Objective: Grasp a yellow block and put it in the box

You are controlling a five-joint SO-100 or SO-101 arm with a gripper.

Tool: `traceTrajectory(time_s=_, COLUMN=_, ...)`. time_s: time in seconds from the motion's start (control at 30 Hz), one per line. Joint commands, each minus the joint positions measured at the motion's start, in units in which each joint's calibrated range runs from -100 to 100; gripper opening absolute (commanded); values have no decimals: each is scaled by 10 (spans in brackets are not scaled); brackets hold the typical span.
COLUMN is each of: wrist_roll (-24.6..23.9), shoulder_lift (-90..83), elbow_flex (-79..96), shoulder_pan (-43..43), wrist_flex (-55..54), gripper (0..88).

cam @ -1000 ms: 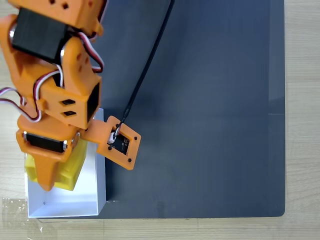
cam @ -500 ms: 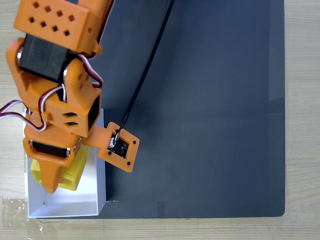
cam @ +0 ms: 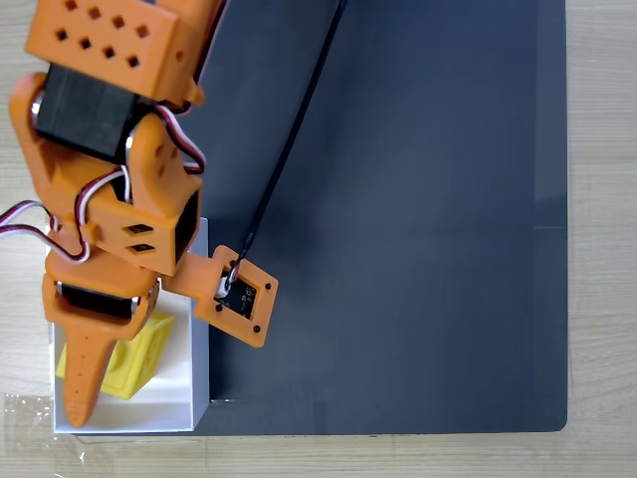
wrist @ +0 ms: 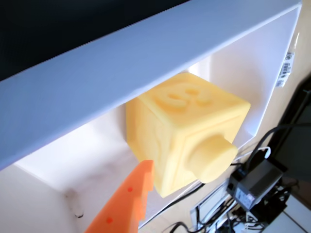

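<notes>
The yellow block (cam: 129, 356) is a glossy plastic cube with a round stud (wrist: 212, 158) jutting upward and raised figures moulded on another face. It lies inside the white thin-walled box (cam: 189, 339), near the wall, tilted. The orange gripper (cam: 95, 373) hangs over it, jaws parted, holding nothing. A dark mat (cam: 398, 219) covers the wooden tabletop (cam: 597, 199).

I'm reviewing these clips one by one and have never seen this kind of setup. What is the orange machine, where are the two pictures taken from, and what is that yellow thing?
The orange machine is a small plastic robot arm; its hand reaches into a white open-top box. The fixed view looks straight down on a dark grey mat over a wooden table. The wrist view rides on the arm, close inside the box. The yellow thing is a bright plastic cube with a round stud, in the box beside an orange finger. Whether the hand is gripping it cannot be told.
</notes>
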Motion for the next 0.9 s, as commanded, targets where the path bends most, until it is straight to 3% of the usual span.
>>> traceTrajectory(time_s=0.0, wrist_roll=-3, shoulder_lift=-73, elbow_flex=-22, shoulder_pan=-11, wrist_flex=2, gripper=458)
traceTrajectory(time_s=0.1, wrist_roll=-6, shoulder_lift=-132, elbow_flex=-22, shoulder_pan=-34, wrist_flex=44, gripper=414)
traceTrajectory(time_s=0.33, wrist_roll=-66, shoulder_lift=-312, elbow_flex=-6, shoulder_pan=-69, wrist_flex=151, gripper=101)
traceTrajectory(time_s=0.43, wrist_roll=-76, shoulder_lift=-396, elbow_flex=39, shoulder_pan=-74, wrist_flex=177, gripper=8)
traceTrajectory(time_s=0.87, wrist_roll=-73, shoulder_lift=-843, elbow_flex=538, shoulder_pan=-136, wrist_flex=213, gripper=21)
